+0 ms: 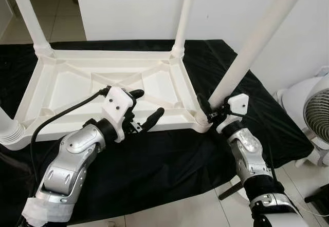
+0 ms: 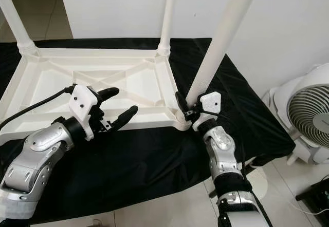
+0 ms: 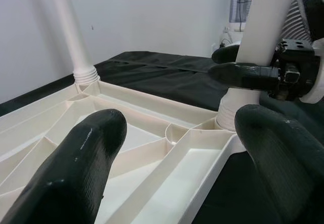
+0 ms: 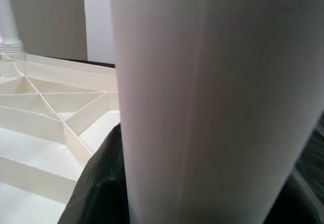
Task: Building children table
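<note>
The inverted tabletop (image 1: 103, 83) lies on the black-draped surface (image 1: 154, 165). Legs stand at three corners. The right gripper (image 1: 216, 111), jaws clamped on the tilted near-right leg (image 1: 247, 52), has yet to seat it. The left gripper (image 1: 146, 109) hovers, jaws apart.

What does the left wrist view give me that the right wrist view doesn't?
Left wrist alone: the open left tool over the tabletop's near edge, and the right tool shut on the near-right leg just above its socket. Right wrist alone: that leg's surface close up. Both: the upturned tabletop ribs and a far leg.
</note>
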`<state>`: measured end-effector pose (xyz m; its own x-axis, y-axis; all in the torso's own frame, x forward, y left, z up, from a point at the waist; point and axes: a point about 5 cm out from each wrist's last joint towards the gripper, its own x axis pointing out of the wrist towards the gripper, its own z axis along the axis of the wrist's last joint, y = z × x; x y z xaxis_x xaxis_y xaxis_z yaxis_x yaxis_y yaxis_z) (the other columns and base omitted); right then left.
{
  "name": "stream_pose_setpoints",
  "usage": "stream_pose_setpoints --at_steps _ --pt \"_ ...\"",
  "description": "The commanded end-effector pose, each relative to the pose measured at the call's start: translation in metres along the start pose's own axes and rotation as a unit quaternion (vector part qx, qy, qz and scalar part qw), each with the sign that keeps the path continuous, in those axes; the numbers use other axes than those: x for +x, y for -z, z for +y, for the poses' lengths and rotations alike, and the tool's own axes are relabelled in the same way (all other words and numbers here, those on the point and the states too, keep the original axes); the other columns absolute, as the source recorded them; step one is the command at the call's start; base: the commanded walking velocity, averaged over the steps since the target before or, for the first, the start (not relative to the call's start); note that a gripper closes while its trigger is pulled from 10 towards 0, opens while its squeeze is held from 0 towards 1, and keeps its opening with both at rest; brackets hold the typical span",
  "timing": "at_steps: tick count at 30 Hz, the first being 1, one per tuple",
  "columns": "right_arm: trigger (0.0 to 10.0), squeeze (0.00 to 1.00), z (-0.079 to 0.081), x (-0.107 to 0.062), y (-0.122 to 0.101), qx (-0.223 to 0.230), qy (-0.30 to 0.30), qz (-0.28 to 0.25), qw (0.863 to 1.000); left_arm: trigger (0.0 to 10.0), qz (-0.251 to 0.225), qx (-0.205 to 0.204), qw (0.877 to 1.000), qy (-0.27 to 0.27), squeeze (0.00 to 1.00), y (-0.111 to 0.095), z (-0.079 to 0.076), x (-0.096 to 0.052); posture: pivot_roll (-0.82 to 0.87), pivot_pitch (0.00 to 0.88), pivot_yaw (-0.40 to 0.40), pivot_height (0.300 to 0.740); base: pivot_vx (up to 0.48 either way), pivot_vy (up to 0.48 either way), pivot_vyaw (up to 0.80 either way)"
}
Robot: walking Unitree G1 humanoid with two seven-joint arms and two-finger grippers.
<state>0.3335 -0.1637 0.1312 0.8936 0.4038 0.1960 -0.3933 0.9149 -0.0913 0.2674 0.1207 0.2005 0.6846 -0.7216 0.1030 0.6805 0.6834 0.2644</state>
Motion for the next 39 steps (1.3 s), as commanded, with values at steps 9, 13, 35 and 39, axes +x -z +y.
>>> stream_pose_setpoints --at_steps 9,13,35,39 --pt "10.0 0.00 -0.005 -0.037 0.068 0.078 0.040 0.203 0.975 10.0 -0.005 0.006 1.000 0.000 0.00 -0.005 0.001 0.001 0.16 0.094 -0.037 0.740 0.000 0.000 0.00" --pt "10.0 0.00 -0.007 -0.035 0.068 0.092 0.049 0.207 0.973 10.0 -0.005 0.006 1.000 -0.001 0.00 -0.005 0.000 0.000 0.16 0.093 -0.035 0.740 0.000 0.000 0.00" --pt "10.0 0.00 -0.025 -0.023 0.059 0.147 0.132 0.195 0.961 10.0 -0.007 0.007 1.000 0.000 0.00 -0.006 -0.001 0.001 0.16 0.083 -0.044 0.740 0.000 0.000 0.00" --pt "10.0 0.00 -0.028 -0.026 0.061 0.155 0.166 0.192 0.955 10.0 -0.007 0.008 1.000 0.000 0.00 -0.006 -0.001 0.001 0.16 0.081 -0.043 0.740 0.000 0.000 0.00"
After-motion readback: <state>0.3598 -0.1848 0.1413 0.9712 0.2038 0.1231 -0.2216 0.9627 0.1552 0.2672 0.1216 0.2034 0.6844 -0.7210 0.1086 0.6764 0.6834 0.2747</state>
